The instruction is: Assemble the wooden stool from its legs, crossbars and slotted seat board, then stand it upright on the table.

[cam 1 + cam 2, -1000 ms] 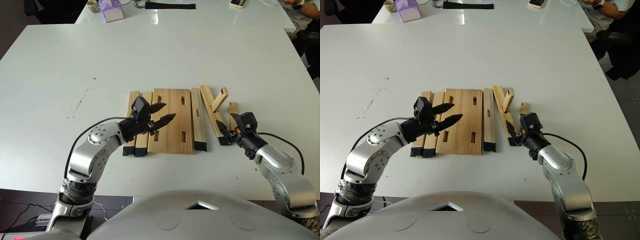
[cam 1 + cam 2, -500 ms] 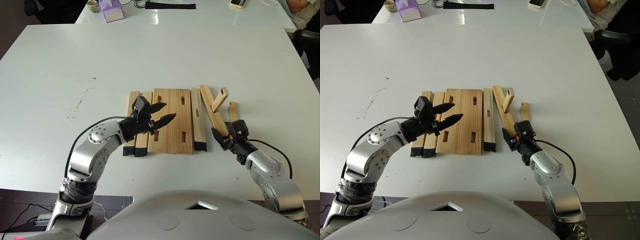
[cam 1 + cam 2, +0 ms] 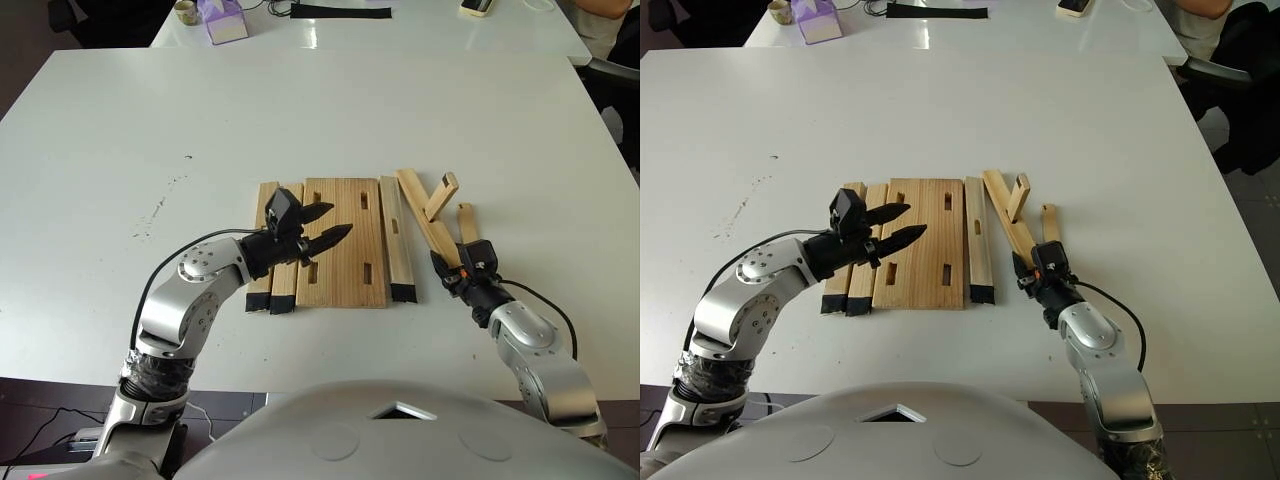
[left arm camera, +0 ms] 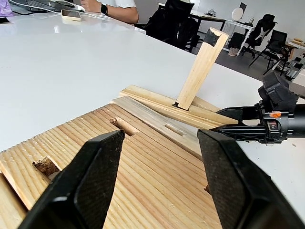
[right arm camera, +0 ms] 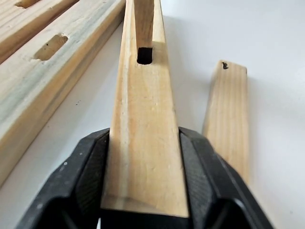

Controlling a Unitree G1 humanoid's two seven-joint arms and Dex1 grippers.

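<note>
The slotted seat board (image 3: 345,240) lies flat mid-table with two legs (image 3: 277,250) along its left side and one leg (image 3: 396,240) along its right. My left gripper (image 3: 338,219) hovers open just over the board's left part, nothing between its fingers (image 4: 102,176). Further right lies an angled leg (image 3: 425,222) with a crossbar (image 3: 440,196) stuck tilted in its slot. My right gripper (image 3: 447,268) is shut on this leg's near end, fingers (image 5: 90,167) pressing both sides. A loose crossbar (image 3: 466,222) lies beside it.
A tissue box (image 3: 222,20), a cup (image 3: 185,12) and a black strip (image 3: 340,12) sit on a second table behind. The white table (image 3: 150,130) has free room to the left, the far side and the right of the parts.
My right arm drew in toward the near side and its gripper settled around the angled leg's near end; the leg shifted slightly. The left gripper barely moved.
</note>
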